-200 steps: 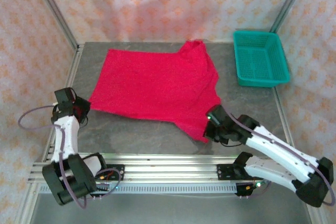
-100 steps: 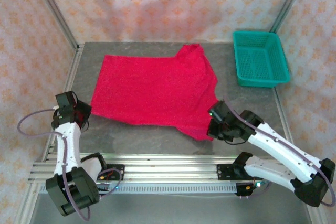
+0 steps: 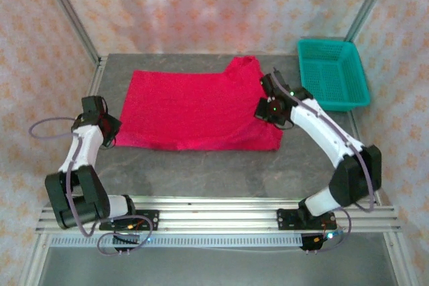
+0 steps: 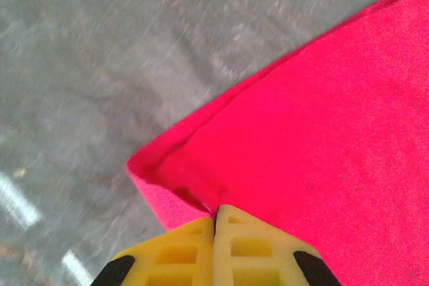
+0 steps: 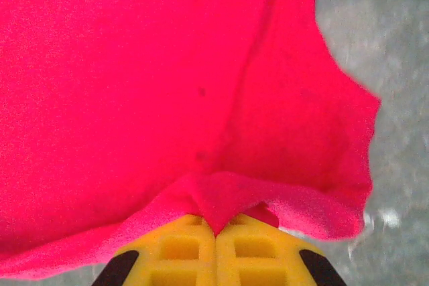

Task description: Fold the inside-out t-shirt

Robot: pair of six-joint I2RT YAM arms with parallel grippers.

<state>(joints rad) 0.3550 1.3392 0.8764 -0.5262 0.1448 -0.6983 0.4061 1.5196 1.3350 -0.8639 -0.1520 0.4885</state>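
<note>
Fabric of the red t-shirt lies spread across the middle of the table, held at both ends, probably so the fold travels evenly. The left gripper and right gripper sit at its edges. The wrist views show what the overhead view hides: each pair of jaws is clamped on a pinch of cloth.

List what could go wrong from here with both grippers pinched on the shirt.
Left gripper pinches only a thin bit of the t-shirt corner; it could slip out.
Right gripper holds a bunched edge, so the fold may land creased.
The teal basket sits near the right arm; a swing might bump it.
</note>
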